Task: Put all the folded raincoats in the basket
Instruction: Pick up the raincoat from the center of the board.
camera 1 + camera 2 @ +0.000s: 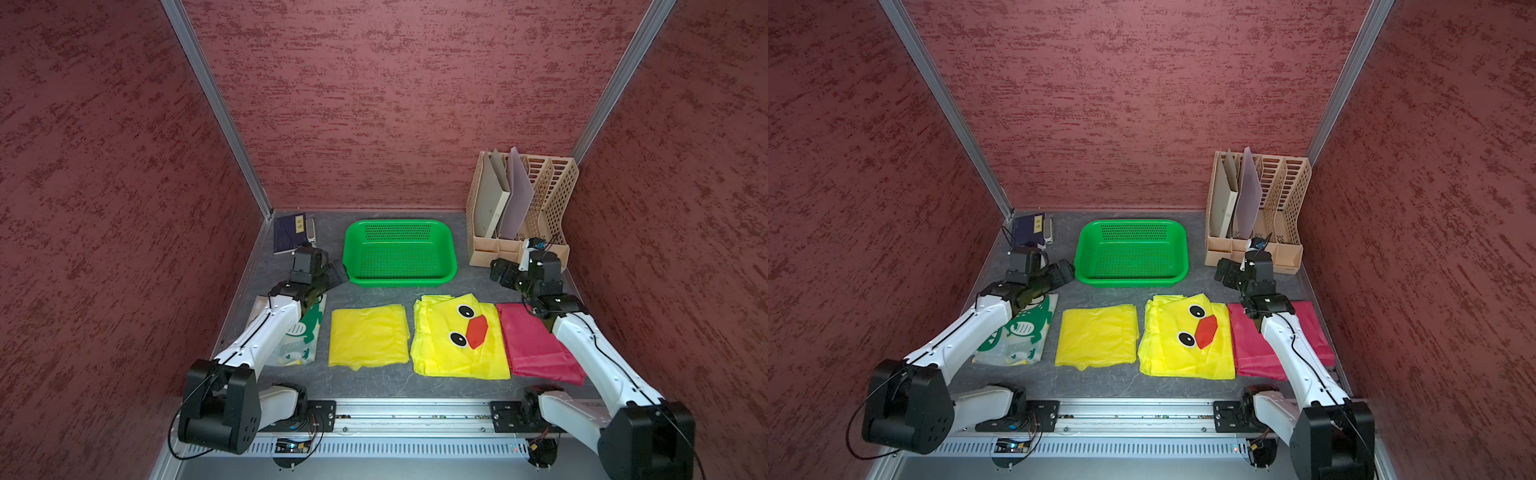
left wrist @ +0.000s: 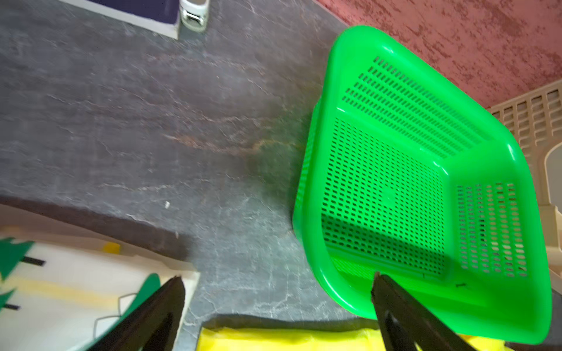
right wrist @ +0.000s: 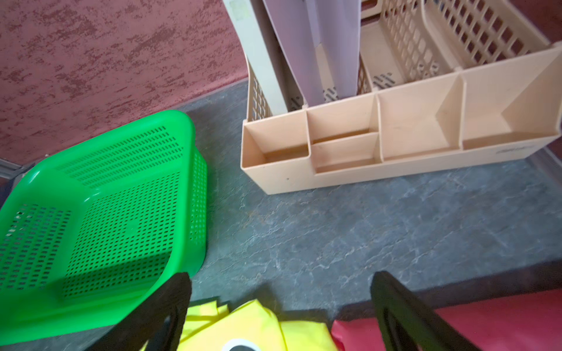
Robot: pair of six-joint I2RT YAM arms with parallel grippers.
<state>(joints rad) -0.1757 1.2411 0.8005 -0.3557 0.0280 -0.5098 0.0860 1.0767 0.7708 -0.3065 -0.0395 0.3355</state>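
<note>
Green basket (image 1: pixel 399 281) sat empty behind four folded raincoats (image 1: pixel 368 334). Both jaws gaped, holding nothing, just past that row: left gripper (image 1: pixel 337 273) nearest the frog coat (image 1: pixel 306 329), right gripper (image 1: pixel 500 270) nearest the red coat (image 1: pixel 534 345).

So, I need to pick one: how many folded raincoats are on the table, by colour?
Yellow: 2 (plain yellow raincoat, duck-face raincoat)
Red: 1 (red raincoat)
White with green frogs: 1 (frog-print raincoat)
Total: 4
</note>
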